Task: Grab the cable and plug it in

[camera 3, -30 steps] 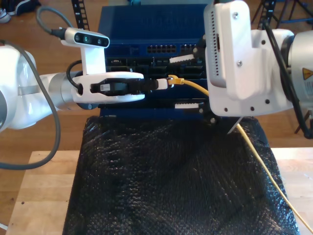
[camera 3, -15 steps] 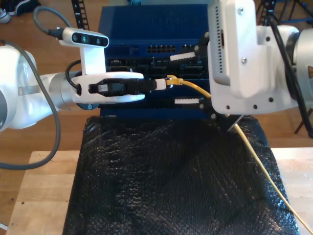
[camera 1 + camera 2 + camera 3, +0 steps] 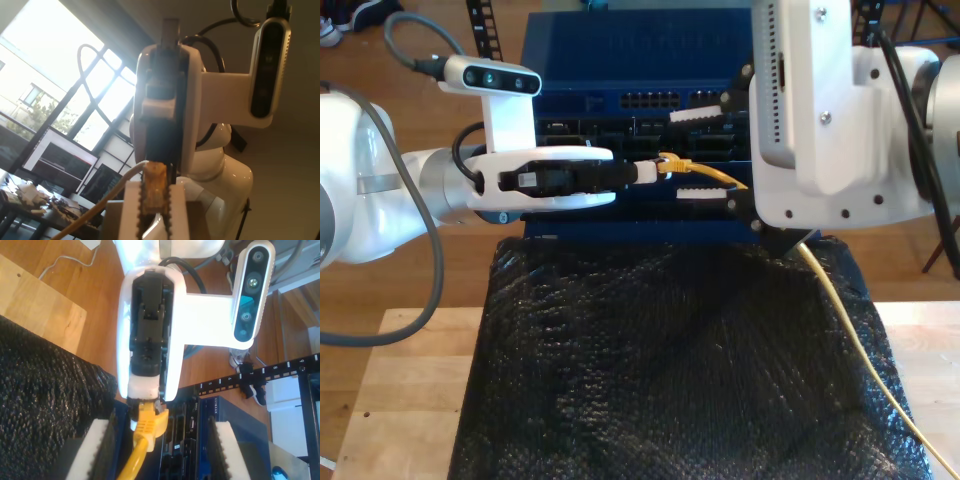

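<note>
At the exterior view's left, my first claw (image 3: 655,172) reaches sideways in front of a blue rack unit (image 3: 620,50) and is clamped on the yellow plug end of the cable (image 3: 840,310). In the first wrist view the same claw (image 3: 154,210) shows its two toothed white fingers (image 3: 131,212) pressed against either side of the plug. From that grip the cable runs toward the exterior view's right, passes behind the white body of the other arm, then slopes down across the black bubble wrap (image 3: 670,370) to the exterior view's lower right corner. The wrap covers the middle of the wooden counter (image 3: 410,390). My second claw (image 3: 675,158) comes in from the exterior view's right with its jaws spread wide, one toothed finger above the cable and one below it, neither touching it. The second wrist view looks along this claw (image 3: 160,450): its pads (image 3: 95,452) stand well apart, with the cable (image 3: 142,440) between them and the first claw (image 3: 145,407) facing it, closed on the plug. The plug is held in the air, well away from the rack unit's rows of ports.
</note>
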Controlling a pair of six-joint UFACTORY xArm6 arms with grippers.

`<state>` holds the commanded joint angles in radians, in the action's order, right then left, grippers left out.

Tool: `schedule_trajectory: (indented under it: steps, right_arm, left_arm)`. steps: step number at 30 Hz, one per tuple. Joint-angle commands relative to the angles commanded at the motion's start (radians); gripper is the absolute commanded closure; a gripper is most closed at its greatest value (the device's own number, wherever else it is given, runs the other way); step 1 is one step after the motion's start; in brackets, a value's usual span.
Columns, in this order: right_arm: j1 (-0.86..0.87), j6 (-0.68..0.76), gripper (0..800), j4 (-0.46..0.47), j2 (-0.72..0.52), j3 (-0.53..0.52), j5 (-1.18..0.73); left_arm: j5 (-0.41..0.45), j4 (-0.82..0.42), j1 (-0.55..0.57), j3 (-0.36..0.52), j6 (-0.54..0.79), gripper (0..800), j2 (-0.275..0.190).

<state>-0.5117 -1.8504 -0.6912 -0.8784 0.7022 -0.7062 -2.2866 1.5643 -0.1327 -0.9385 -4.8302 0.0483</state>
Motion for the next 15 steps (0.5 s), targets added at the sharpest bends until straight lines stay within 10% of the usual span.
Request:
schedule_trajectory:
  steps: [15]
  right_arm:
    - [-0.023,0.003,450,0.0,0.0,-0.002,0.0]
  left_arm:
    - [-0.006,0.0,0.003,-0.002,0.0,756,0.0]
